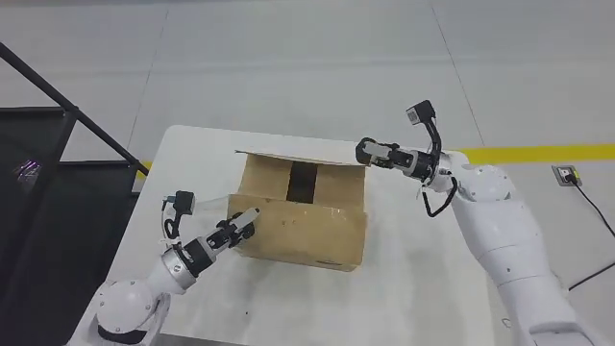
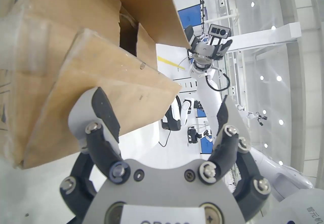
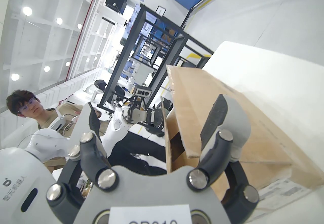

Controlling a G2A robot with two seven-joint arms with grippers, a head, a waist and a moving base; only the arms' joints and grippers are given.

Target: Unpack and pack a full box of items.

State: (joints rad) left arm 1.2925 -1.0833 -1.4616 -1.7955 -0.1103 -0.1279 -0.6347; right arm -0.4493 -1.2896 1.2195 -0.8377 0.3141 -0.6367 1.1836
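The box [image 1: 303, 216] is set mid-way on the desk [image 1: 192, 163], flaps [image 1: 338, 185] part open. Its cardboard is judged stiff but creasable, and weighty if full; flaps are best taken by their free edges. The left end effector [image 2: 162, 106], spread, is placed at the near-left flap [image 2: 114, 88]; the right end effector [image 3: 154, 108], also spread, at the far-right corner.

The plain brown rectangular cardboard box [image 1: 317, 235] is showing a dark gap between its flaps, standing out against the white rounded table [image 1: 197, 168]. The left gripper [image 2: 162, 95] and right gripper [image 3: 155, 103] are both wearing black pads on white fingers. A yellow stripe [image 1: 538, 154] is crossing the pale grey floor [image 1: 288, 58].
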